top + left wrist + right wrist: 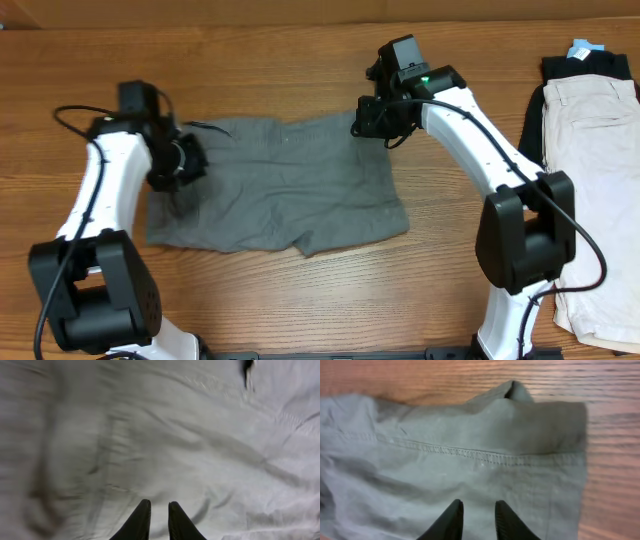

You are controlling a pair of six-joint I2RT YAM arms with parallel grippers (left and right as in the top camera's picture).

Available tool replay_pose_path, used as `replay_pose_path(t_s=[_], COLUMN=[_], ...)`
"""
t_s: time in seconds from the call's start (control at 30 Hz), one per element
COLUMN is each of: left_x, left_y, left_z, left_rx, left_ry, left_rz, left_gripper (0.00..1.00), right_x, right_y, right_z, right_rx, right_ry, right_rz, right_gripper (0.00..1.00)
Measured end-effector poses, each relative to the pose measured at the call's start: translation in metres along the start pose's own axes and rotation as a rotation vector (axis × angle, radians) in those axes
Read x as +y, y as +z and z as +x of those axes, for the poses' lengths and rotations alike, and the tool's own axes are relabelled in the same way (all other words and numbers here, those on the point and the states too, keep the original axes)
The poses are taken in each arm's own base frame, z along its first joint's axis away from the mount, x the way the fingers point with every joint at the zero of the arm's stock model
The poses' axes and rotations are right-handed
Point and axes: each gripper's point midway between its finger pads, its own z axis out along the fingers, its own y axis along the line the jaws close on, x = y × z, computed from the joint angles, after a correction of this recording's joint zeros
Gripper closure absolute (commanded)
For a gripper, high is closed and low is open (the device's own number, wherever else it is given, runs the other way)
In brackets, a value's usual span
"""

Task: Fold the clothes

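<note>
Though they wrinkle, grey shorts (280,185) lie flat.

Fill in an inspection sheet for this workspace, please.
Surface: wooden table, wood grain showing.
Job's things: grey shorts spread flat, not yet folded.
Clutter: beige garment lying over a black garment at the right edge.
Grippers: left gripper and right gripper over the shorts, jaws parted, nothing between them.
Cables: black cable looping off the left arm; second cable by the right arm.
Surroundings: nothing seen.

Shorts (280,185): matt grey stitched cloth. Table (300,60): smooth wood grain.
</note>
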Motion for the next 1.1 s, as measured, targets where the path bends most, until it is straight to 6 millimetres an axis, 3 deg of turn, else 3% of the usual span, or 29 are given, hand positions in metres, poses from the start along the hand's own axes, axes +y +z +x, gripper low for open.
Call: replay_pose_path(t_s=[0.17,0.33,0.37,0.6,0.8,0.97,1.1], left_x=[0.002,0.019,0.019,0.022,0.019,0.011,0.005], left_y=[0.027,0.063,0.064,0.065,0.065,0.067,0.072], left_z=[0.008,0.019,0.018,0.016,0.014,0.012,-0.001], left_rx=[0.057,0.152,0.154,0.165,0.169,0.160,0.102], left_ry=[-0.033,-0.071,-0.071,-0.083,-0.062,0.004,0.065], left_rz=[-0.017,-0.078,-0.077,-0.084,-0.046,-0.012,-0.010], left_gripper=[0.90,0.96,0.96,0.95,0.82,0.81,0.81], right_x=[-0.008,-0.016,-0.019,-0.058,-0.092,-0.119,-0.144], right_y=[0.021,0.037,0.041,0.068,0.057,0.046,0.035], right_z=[0.008,0.014,0.015,0.023,0.020,0.022,0.026], right_rx=[0.052,0.087,0.094,0.156,0.169,0.178,0.189], right_ry=[-0.028,-0.048,-0.048,0.027,0.142,0.227,0.326], right_rz=[0.003,0.016,0.021,0.049,0.063,0.113,0.184], right_gripper=[0.81,0.92,0.96,0.96,0.96,0.96,0.96])
